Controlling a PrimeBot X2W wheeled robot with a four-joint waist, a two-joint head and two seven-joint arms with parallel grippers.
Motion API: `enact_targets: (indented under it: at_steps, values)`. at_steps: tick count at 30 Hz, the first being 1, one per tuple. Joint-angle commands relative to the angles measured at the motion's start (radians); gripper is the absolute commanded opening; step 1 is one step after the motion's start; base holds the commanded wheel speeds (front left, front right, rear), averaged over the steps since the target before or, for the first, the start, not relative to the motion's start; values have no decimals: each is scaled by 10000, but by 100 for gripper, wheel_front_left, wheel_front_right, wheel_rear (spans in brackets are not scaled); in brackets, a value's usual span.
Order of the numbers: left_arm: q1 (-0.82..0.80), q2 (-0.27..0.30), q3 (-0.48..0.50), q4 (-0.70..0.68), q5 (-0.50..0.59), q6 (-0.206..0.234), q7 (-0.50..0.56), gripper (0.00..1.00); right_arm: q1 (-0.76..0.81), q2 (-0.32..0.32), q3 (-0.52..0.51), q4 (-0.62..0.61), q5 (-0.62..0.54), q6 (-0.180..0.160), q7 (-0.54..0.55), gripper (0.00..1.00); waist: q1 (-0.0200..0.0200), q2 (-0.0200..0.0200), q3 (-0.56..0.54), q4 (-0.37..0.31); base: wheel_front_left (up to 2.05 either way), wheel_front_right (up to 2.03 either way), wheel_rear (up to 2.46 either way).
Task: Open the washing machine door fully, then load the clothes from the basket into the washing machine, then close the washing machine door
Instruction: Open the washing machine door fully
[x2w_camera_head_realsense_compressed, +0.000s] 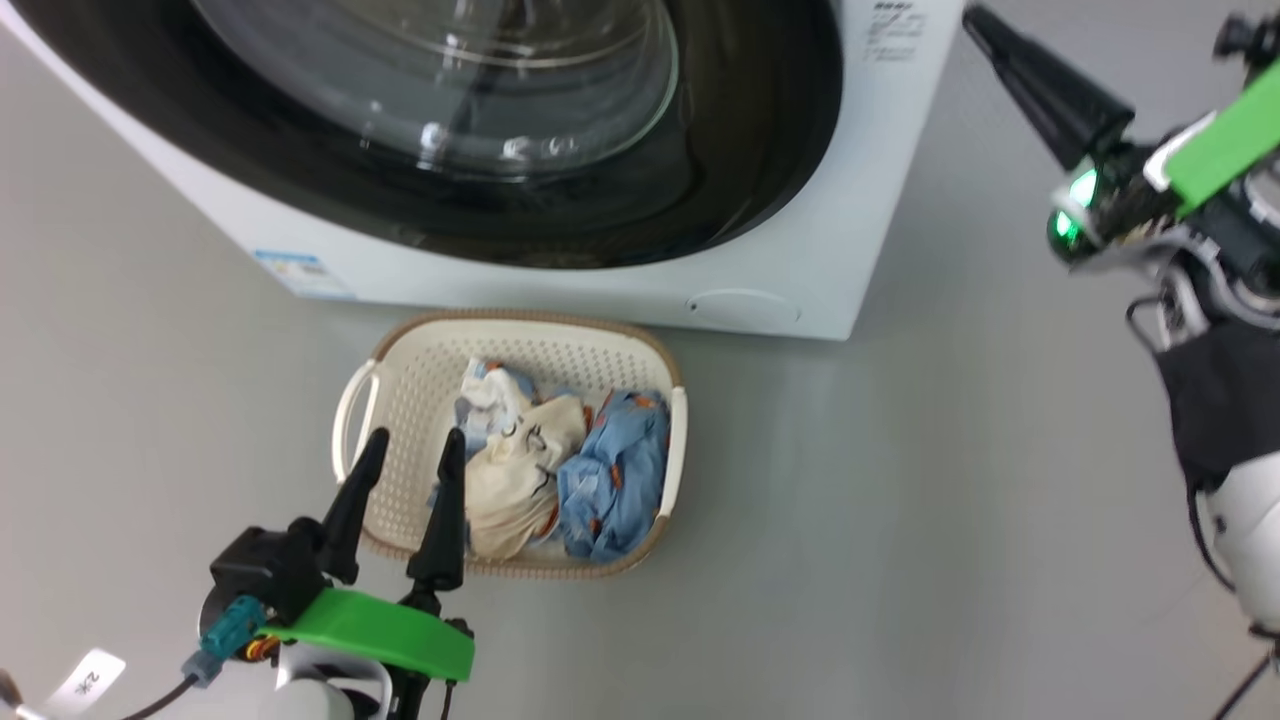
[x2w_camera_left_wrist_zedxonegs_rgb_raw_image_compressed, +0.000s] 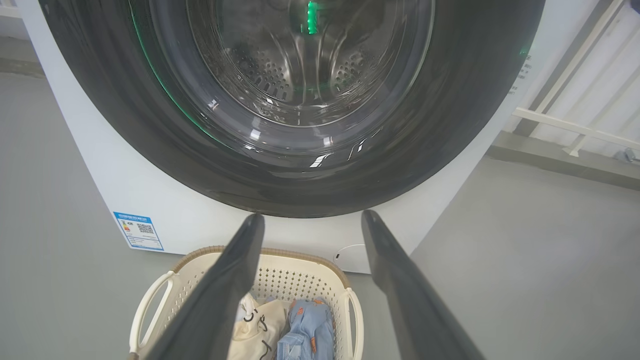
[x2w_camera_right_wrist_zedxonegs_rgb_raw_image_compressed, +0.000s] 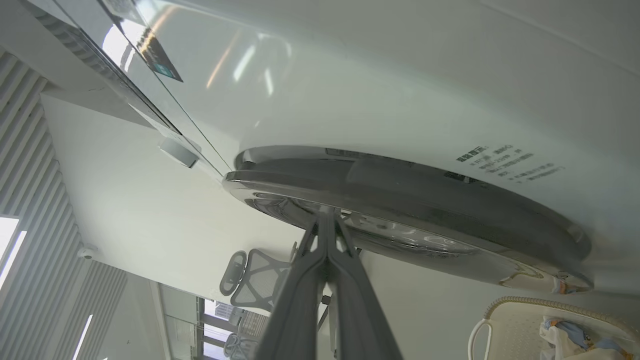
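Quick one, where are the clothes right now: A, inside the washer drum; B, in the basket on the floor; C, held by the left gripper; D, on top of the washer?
B: the clothes lie heaped in the basket on the floor before the washing machine.

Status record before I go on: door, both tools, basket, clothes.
washing machine door: not swung open, lying flat against the washing machine front
right tool: shut, tips at the door's edge, contact unclear
basket: on the floor in front of the washer
clothes: in the basket
left tool: open, empty, near the basket
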Motion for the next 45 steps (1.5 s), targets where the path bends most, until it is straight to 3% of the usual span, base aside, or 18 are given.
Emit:
enact_targets:
  at_steps: [1, 23, 45]
  values:
    - [-330, 120, 260, -254, -79, -16, -65, 100, -301, 23, 53, -171, -9, 98, 181, 0, 0, 0, 461, 350, 0, 0, 0]
    - [-724, 58, -107, -464, -873, -16, -65, 100, -2432, 198, 161, 688, -1108, 98, 661, 0, 0, 0, 1542, 1077, 0, 0, 0]
    - [-857, 57, -309, -537, -1172, -16, -65, 100, -2661, 248, 337, 535, -1417, 98, 586, 0, 0, 0, 1777, 1338, 0, 0, 0]
